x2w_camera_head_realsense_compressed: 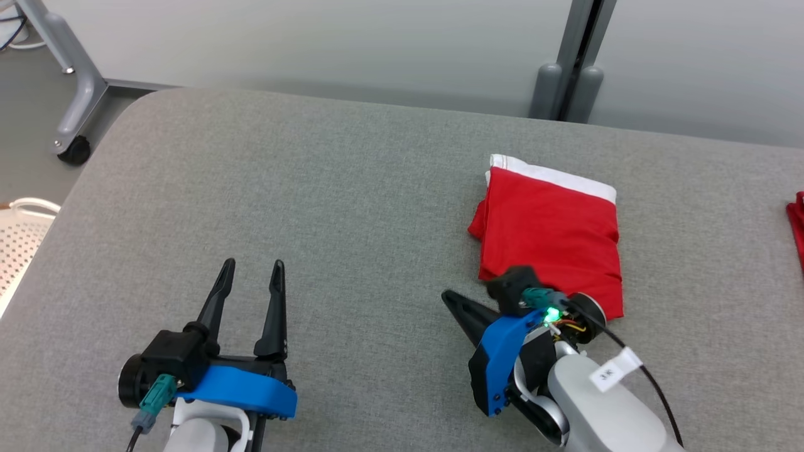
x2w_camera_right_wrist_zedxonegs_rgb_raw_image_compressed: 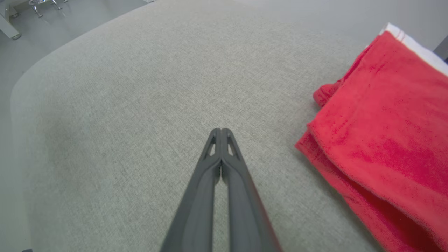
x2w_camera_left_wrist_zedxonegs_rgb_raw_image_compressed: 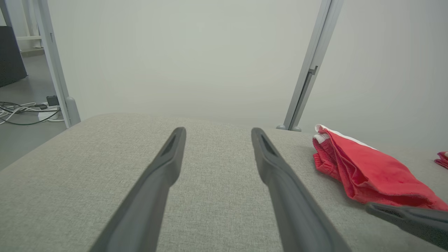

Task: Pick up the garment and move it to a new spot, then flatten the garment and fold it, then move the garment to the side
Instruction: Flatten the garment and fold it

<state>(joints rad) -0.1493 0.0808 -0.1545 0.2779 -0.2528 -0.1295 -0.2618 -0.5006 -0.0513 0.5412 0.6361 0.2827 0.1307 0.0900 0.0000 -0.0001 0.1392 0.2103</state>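
A: What could go wrong?
B: The soft red garment (x2w_camera_head_realsense_compressed: 553,232), folded with a white band (x2w_camera_head_realsense_compressed: 553,176), lies right of middle on the fuzzy grey desk (x2w_camera_head_realsense_compressed: 314,188). A push may bunch it.
A: The jaws?
B: The right gripper (x2w_camera_right_wrist_zedxonegs_rgb_raw_image_compressed: 220,130) has them together, empty, beside it; the left gripper (x2w_camera_head_realsense_compressed: 254,263) has them apart.

Grey fabric counter (x2w_camera_head_realsense_compressed: 352,207); pale partition post (x2w_camera_head_realsense_compressed: 581,56) behind; caster (x2w_camera_head_realsense_compressed: 74,149) far left; white perforated basket (x2w_camera_head_realsense_compressed: 19,242); floor cables (x2w_camera_left_wrist_zedxonegs_rgb_raw_image_compressed: 19,112).

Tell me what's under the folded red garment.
The red garment lies on the grey fabric table, which shows beside it. Its lower folded layers show at the left edge; anything flat beneath is covered.
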